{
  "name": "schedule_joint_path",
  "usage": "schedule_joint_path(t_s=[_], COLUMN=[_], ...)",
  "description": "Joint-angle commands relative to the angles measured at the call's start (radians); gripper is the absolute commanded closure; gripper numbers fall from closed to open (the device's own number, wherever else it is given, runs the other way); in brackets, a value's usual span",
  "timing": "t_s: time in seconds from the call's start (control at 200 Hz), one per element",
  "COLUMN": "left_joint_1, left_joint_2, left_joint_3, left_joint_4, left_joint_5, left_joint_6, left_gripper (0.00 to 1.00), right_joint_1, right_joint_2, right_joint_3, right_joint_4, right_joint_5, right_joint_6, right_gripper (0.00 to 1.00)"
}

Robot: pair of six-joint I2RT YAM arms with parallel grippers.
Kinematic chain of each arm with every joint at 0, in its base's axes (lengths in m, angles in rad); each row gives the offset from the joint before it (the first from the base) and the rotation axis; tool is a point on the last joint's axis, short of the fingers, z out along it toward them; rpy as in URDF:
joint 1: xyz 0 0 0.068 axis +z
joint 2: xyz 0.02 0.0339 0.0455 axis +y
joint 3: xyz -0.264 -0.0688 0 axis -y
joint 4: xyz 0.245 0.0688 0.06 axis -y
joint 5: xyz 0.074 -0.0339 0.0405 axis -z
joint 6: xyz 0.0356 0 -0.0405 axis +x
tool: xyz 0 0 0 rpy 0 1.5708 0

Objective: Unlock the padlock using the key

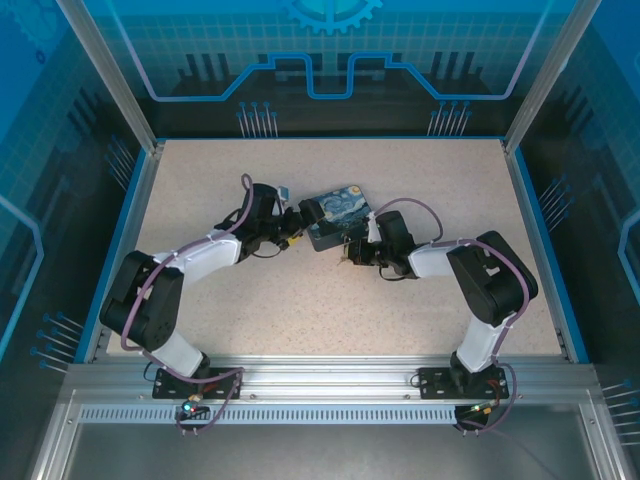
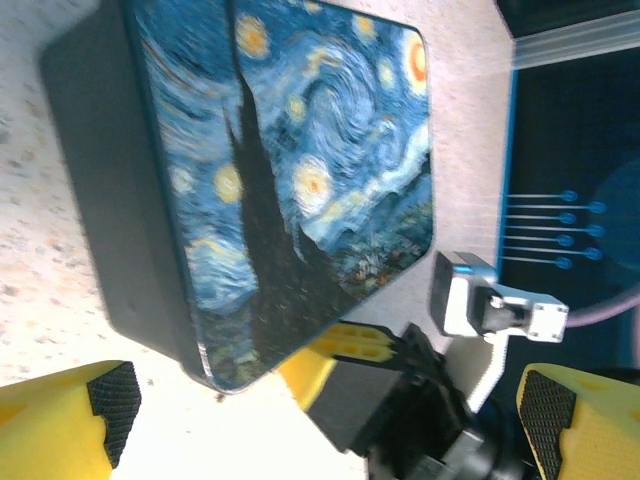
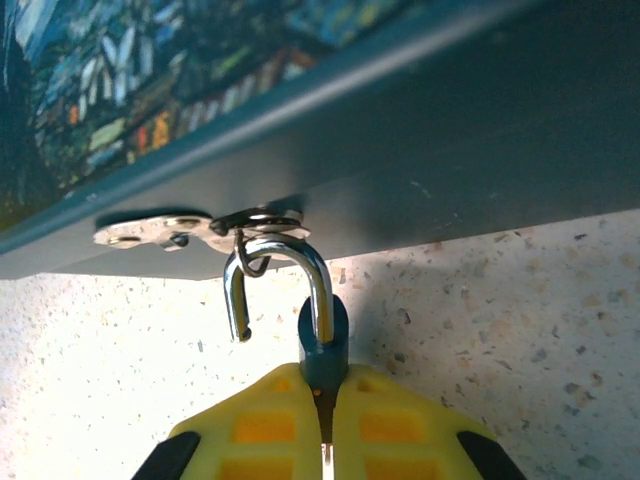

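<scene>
**Padlock pinched at the box's hasp, shackle leg hanging free**

The right fingers (image 3: 400,430) are pressed together on the blue body of the padlock (image 3: 323,345), gripping it from 6 o'clock in the right wrist view; that grip likely serves to steady so small a lock and keep it from swinging on its ring. The shackle (image 3: 285,250) loops through the metal hasp (image 3: 190,230) on the lower edge of the box (image 3: 420,110); its leg at 9 o'clock ends in open air, clear of the body, so the lock reads as already sprung, though it remains hooked to the hasp. A thin pale sliver (image 3: 323,455) in the seam between the fingers may be the key, but it is too small to tell.

The left fingers (image 2: 110,400) stand wide apart and hold nothing; seen from above they sit at the box's 9 o'clock, probably placed to brace the box against sliding while the other arm works at its 6 o'clock edge.

The worktop (image 1: 250,300) is a pale speckled slab with blue edging; the box lies just towards 12 o'clock of its middle. Translucent blue walls (image 1: 330,60) printed with circuit-like lines enclose the space.
</scene>
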Motion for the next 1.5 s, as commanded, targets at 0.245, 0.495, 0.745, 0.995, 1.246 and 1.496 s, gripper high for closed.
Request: schedule_joint_path(t_s=[0.245,0.495,0.745,0.995,1.246,1.496], left_joint_1=[-0.017,-0.092,-0.122,-0.143,-0.147,-0.148], left_joint_2=[0.075,0.154,0.225,0.263,0.272,0.288], left_joint_3=[0.167,0.247,0.302,0.300,0.280,0.273], left_joint_4=[-0.322,-0.431,-0.468,-0.481,-0.480,-0.479], left_joint_5=[-0.319,-0.479,-0.547,-0.570,-0.545,-0.521], left_joint_6=[0.258,0.355,0.401,0.413,0.410,0.403], left_gripper=[0.01,0.01,0.01,0.01,0.01,0.02], right_joint_1=[-0.013,0.000,0.009,0.021,0.026,0.021], right_joint_2=[-0.002,-0.007,-0.016,-0.025,-0.047,-0.016], right_joint_3=[-0.002,-0.015,-0.039,-0.058,-0.066,-0.051], right_joint_4=[0.001,-0.027,-0.050,-0.018,0.049,0.162], right_joint_5=[-0.032,-0.016,0.022,0.044,0.091,0.147], right_joint_6=[0.170,0.300,0.389,0.499,0.605,0.681], right_gripper=[1.00,1.00,1.00,1.00,1.00,1.00])
